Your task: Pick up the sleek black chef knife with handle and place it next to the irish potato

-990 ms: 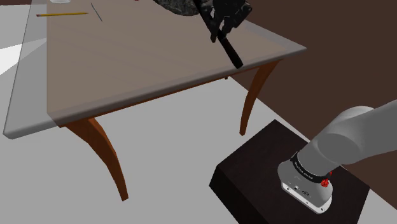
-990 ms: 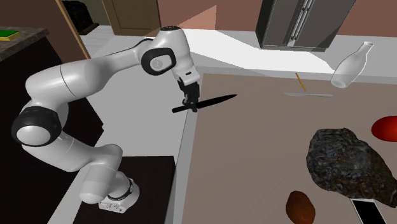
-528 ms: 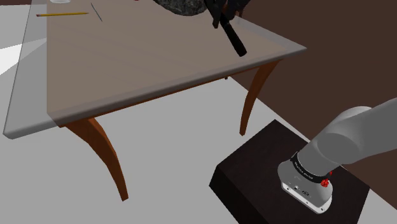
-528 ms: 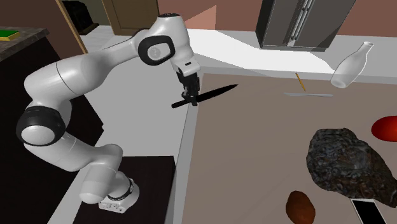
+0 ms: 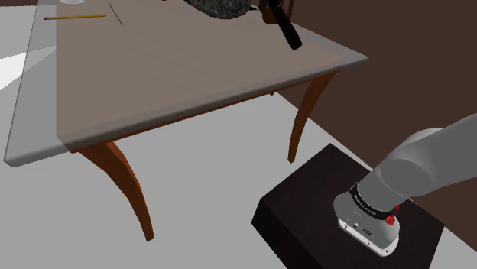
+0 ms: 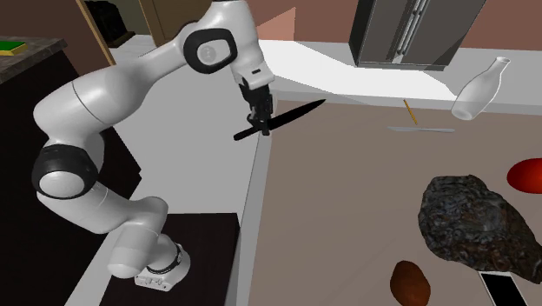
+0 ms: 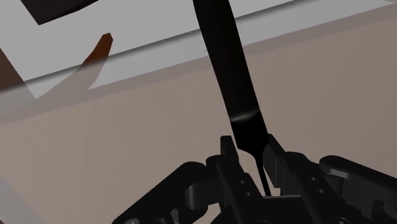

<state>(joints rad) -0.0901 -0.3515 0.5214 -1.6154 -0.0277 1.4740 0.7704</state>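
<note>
My black gripper (image 6: 260, 116) is shut on a slim all-black chef knife (image 6: 287, 116), held level in the air above the table's near edge. In the wrist view the fingers (image 7: 229, 154) clasp the knife (image 7: 231, 76) and its long dark body runs away from the hand over the tabletop. One end of the knife (image 5: 287, 33) pokes down from the top of the shoulder view. A small brown oval potato (image 6: 408, 283) lies on the table (image 6: 330, 226) at the second exterior view's lower right, far from the gripper.
A big dark lumpy object (image 6: 473, 217) sits beside the potato, with a red thing (image 6: 526, 174) beyond it. A white bottle (image 6: 476, 87), a pencil (image 6: 409, 111) and a thin grey strip (image 6: 421, 130) lie at the far end. The dark stand (image 5: 344, 222) is below the table corner.
The gripper has lifted the knife higher above the table edge; in the shoulder view the hand has moved up and mostly out of the top of the picture.
</note>
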